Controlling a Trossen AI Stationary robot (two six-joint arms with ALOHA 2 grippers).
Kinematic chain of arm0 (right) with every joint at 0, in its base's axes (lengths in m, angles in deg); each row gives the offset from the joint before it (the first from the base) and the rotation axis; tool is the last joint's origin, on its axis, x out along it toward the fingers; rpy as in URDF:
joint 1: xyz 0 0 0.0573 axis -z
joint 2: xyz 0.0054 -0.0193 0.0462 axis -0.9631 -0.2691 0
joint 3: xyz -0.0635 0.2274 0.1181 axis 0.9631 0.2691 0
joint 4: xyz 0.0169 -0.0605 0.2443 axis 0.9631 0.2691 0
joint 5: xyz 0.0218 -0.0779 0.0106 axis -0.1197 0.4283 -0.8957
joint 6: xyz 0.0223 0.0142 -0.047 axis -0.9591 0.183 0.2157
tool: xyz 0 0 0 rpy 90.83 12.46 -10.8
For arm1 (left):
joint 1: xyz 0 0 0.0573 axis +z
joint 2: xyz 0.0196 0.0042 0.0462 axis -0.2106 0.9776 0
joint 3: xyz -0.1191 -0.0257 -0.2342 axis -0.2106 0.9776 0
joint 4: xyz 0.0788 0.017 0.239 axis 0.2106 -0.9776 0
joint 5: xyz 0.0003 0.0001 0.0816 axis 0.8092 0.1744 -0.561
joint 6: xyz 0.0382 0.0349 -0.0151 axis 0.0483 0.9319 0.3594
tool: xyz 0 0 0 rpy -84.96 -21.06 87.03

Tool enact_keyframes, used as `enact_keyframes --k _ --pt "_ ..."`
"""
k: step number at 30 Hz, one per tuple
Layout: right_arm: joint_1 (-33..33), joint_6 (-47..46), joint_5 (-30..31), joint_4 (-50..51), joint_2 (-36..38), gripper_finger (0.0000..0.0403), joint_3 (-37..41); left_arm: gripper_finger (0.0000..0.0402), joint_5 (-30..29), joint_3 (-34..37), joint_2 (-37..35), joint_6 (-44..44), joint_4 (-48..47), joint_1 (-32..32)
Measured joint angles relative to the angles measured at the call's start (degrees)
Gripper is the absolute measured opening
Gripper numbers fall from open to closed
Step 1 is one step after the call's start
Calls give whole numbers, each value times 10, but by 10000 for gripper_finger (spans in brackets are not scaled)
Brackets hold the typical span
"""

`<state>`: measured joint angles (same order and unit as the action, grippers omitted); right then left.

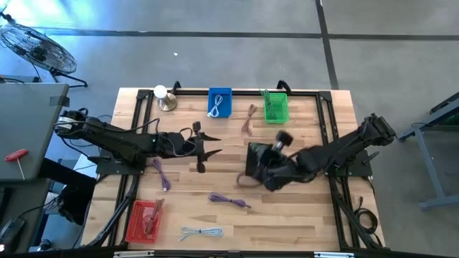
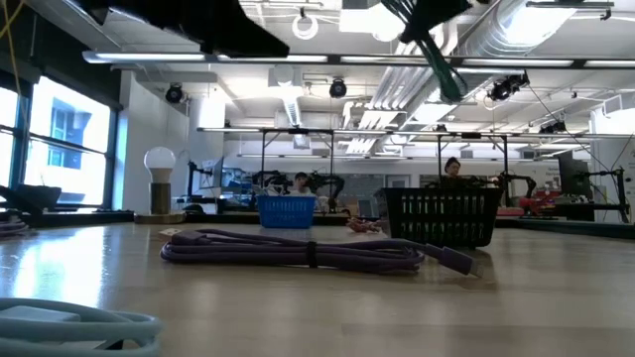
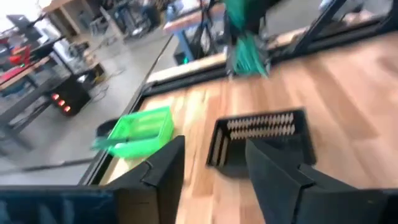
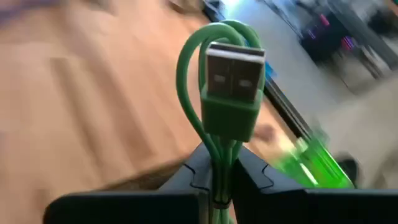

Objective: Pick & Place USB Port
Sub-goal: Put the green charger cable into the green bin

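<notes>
In the right wrist view a green USB cable point(image 4: 217, 93) is bundled in loops, and its flat plug point(image 4: 234, 78) sticks out past my right gripper point(image 4: 217, 177), which is shut on it. In the high view that gripper point(image 1: 259, 170) hovers by the black basket point(image 1: 257, 156). The low view shows the cable point(image 2: 437, 55) up in the air. My left gripper point(image 3: 211, 171) is open and holds nothing. It stands left of the black basket point(image 3: 261, 140) and points level at it; in the high view it is at mid-table point(image 1: 204, 149). My right gripper pinches several strands of the green cable point(image 4: 219, 155) between its two fingers, just behind the plug. The plug and a loop point(image 4: 189, 68) stand out beyond the fingertips. The cable is lifted clear of the table.
A green basket point(image 1: 276, 107), a blue basket point(image 1: 220, 102) and a lamp point(image 1: 166, 98) stand along the far edge, a red basket point(image 1: 143, 218) at the near left. Purple cables point(image 1: 161, 174) point(image 1: 229, 201), a brown cable point(image 1: 249, 118) and a pale blue cable point(image 1: 201, 233) lie loose on the table.
</notes>
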<state>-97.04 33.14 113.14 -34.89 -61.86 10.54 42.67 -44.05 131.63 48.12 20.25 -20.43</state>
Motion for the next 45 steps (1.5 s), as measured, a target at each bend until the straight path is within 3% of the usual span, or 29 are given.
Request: enact_keyframes --k 3,6,13,20,23,32,45 --pt "37 -52 -1 72 29 19 0 186 -43 0 0 0 -35 0" --pt "95 -45 -31 96 63 19 0 194 -90 0 0 0 -46 0" --pt "302 67 -183 41 121 19 0 195 -98 0 0 15 -50 0" --pt "506 156 -328 -24 93 19 -1 195 -101 0 0 20 -84 0" --pt "562 166 -360 -26 57 19 0 195 -110 0 0 20 -108 0" --pt "627 181 -450 -203 -6 19 110 195 -131 0 0 1 -176 0" --pt "656 178 -472 -343 -8 19 230 195 -130 0 0 -15 -196 0"
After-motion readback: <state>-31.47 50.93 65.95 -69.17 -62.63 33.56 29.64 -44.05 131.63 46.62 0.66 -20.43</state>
